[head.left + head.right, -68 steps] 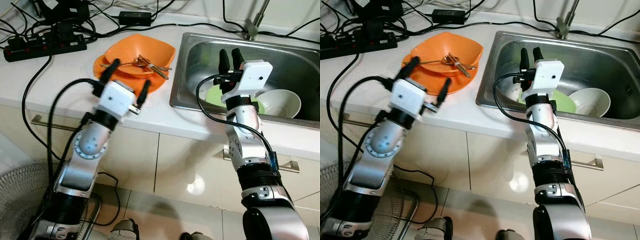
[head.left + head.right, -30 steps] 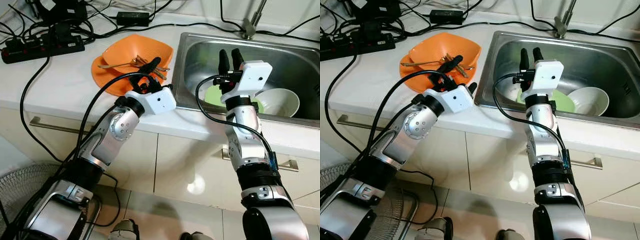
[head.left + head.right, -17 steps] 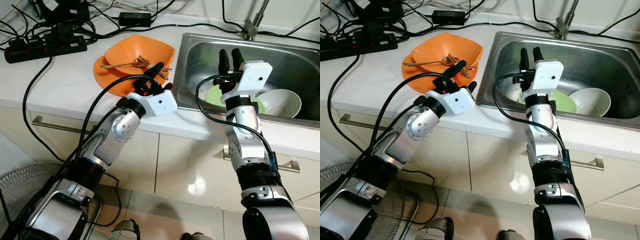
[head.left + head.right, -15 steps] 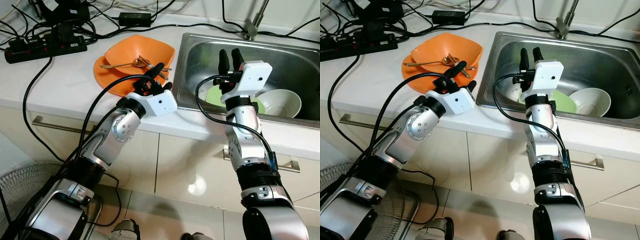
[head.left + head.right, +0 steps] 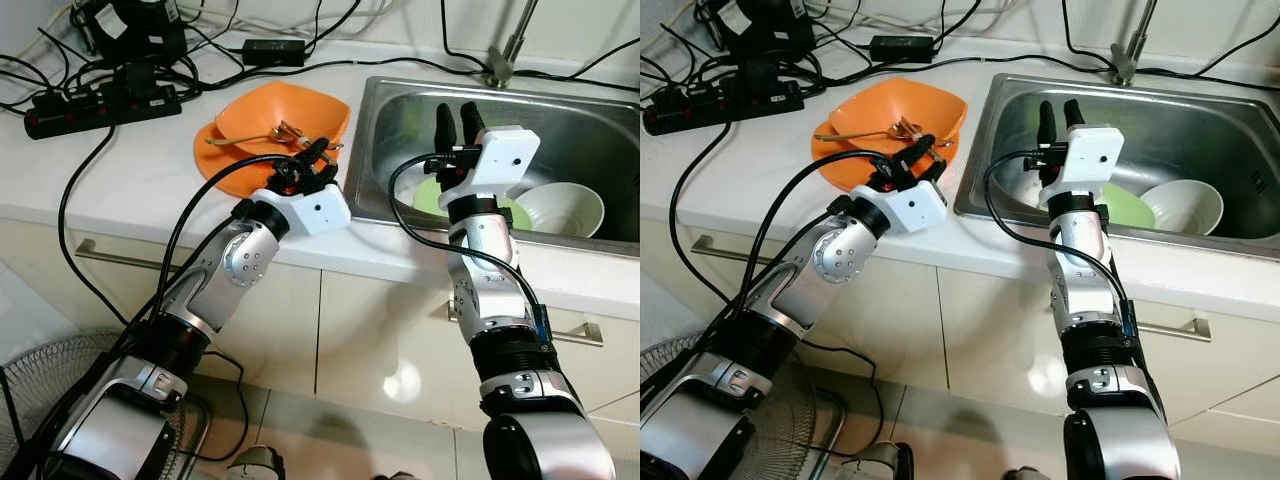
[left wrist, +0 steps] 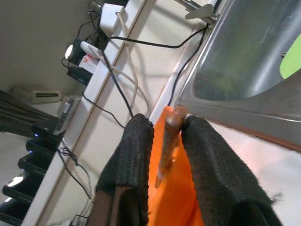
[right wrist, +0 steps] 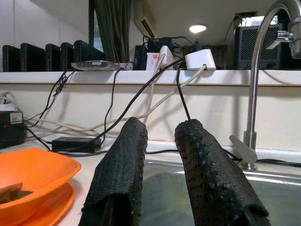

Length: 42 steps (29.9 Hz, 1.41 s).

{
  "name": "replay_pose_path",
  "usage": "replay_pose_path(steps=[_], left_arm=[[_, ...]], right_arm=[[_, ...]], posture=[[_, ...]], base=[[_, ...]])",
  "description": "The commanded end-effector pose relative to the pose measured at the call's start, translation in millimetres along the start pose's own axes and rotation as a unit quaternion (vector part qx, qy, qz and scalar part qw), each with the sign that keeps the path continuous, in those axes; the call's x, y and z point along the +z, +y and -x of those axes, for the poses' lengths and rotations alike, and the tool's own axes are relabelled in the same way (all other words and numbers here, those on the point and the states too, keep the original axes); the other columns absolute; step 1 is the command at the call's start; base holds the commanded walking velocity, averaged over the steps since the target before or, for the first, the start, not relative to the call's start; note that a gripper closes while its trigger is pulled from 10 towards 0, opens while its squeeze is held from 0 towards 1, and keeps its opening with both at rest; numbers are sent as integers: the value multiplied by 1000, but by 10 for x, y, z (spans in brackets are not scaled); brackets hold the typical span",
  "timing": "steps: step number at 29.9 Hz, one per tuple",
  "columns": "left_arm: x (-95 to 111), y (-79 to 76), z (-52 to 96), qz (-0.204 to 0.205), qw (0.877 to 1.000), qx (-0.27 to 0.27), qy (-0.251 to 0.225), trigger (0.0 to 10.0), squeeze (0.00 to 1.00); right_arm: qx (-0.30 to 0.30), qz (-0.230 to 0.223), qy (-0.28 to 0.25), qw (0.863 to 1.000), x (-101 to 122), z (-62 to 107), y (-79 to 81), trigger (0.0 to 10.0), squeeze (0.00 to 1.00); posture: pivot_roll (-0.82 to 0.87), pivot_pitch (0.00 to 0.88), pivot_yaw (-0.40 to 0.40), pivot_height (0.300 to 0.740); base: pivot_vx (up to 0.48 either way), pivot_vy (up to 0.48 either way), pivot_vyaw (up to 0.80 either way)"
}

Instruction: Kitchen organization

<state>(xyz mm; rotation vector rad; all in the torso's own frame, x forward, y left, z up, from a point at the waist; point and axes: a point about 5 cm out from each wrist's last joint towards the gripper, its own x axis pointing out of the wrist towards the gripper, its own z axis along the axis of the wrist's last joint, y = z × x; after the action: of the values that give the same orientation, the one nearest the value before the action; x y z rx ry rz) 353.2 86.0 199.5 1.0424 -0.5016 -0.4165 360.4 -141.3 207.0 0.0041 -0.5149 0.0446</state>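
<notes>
A table (image 5: 140, 170) is running across the scene, with a sink (image 5: 395, 120) sitting in its right part. A bowl (image 5: 290, 110) is resting on a plate (image 5: 225, 170) just left of the sink, and cutlery (image 5: 250, 138) is lying in the bowl. Behind the bowl, cables (image 5: 330, 62) and a power strip (image 5: 100, 105) are lying at the table's back left. A second plate (image 5: 1125, 205) and a second bowl (image 5: 1185, 205) are sitting side by side in the sink, the bowl to the right. A tap (image 5: 505, 55) is standing behind the sink. Cabinet doors (image 5: 380, 330) are hanging below the table, and a fan (image 5: 50, 380) is standing on the floor at lower left.
</notes>
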Motion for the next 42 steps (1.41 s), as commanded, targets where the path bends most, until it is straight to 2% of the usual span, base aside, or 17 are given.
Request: replay_pose_path(steps=[1,2,3,4,11,17,31,42], left_arm=[[18,67,-43,-15,1000,8,-8,0,0],[13,71,-44,-16,1000,9,-7,1765,0],[10,74,-44,-16,1000,9,-6,1765,0],[6,70,-42,-17,1000,10,-5,10000,0],[-12,48,-46,-17,1000,9,-2,10000,0],[-40,90,-49,-18,1000,17,5,10000,0],[-142,93,23,-6,999,28,37,10000,0],[-173,0,36,23,998,20,56,10000,0]], right_arm=[[-1,-5,-11,1000,33,-37,31,10000,0],[0,-6,-10,1000,31,-38,40,10000,0],[0,-7,-10,1000,30,-39,45,10000,0],[1,-8,-10,1000,26,-36,52,10000,0],[2,-8,-9,1000,24,-50,56,10000,0],[3,-8,-10,1000,24,-68,53,10000,0],[0,-9,-9,1000,24,-106,42,10000,0],[3,-16,-12,1000,37,-140,97,10000,0]], posture=[[111,0,26,740],[113,0,25,740],[113,0,25,740],[113,0,23,740],[112,0,17,740],[119,0,11,740],[130,0,-4,740],[132,0,-9,740]], base=[[0,0,0],[0,0,0],[0,0,0],[0,0,0],[0,0,0],[0,0,0],[0,0,0],[0,0,0]])
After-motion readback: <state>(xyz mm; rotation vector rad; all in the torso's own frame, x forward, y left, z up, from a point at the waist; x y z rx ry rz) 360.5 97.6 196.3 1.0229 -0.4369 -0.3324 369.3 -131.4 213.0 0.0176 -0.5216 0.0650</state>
